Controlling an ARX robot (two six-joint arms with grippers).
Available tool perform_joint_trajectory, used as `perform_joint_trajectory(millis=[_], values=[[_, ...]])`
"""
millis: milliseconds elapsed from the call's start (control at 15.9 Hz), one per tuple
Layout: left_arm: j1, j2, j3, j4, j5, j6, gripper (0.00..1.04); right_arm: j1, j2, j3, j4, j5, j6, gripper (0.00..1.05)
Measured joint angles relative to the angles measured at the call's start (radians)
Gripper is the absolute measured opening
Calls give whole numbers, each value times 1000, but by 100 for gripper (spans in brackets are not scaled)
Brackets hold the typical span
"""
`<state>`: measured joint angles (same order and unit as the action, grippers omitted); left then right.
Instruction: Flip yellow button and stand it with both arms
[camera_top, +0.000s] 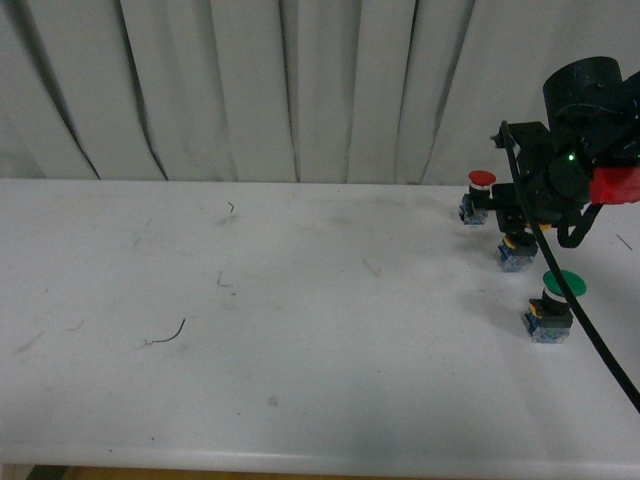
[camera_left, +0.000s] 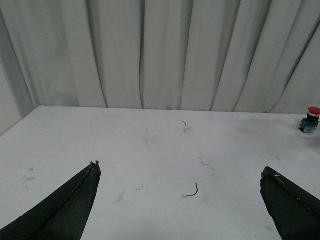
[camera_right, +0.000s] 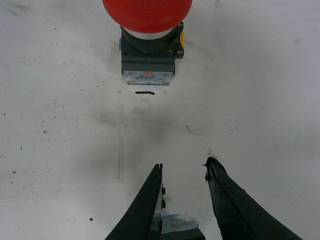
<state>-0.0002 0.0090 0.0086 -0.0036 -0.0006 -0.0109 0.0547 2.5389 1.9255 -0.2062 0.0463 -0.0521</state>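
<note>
The yellow button (camera_top: 516, 257) is at the far right of the white table, mostly hidden under my right arm. Only a bit of its yellow cap and its blue-grey base show there. My right gripper (camera_top: 517, 238) is shut on it. In the right wrist view the block base (camera_right: 175, 223) sits deep between the two black fingers (camera_right: 150, 200), well behind the tips of the right gripper (camera_right: 186, 163). The left gripper (camera_left: 180, 170) is open over bare table with nothing between its fingers. The left arm does not show in the front view.
A red-capped button (camera_top: 481, 183) (camera_right: 147, 30) (camera_left: 311, 120) stands just beyond the right gripper. A green-capped button (camera_top: 556, 300) stands nearer the front. A small curved wire scrap (camera_top: 168, 336) (camera_left: 192, 191) lies on the table (camera_top: 300, 350). A grey curtain (camera_top: 250, 90) hangs behind.
</note>
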Motion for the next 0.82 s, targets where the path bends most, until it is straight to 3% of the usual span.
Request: perform_joint_trajectory(millis=[694,820], values=[[0,0,0,0,0,0,98,4,12,0,-3,16,30,28],[0,0,0,0,0,0,98,4,13,3,-6,9,37,37]])
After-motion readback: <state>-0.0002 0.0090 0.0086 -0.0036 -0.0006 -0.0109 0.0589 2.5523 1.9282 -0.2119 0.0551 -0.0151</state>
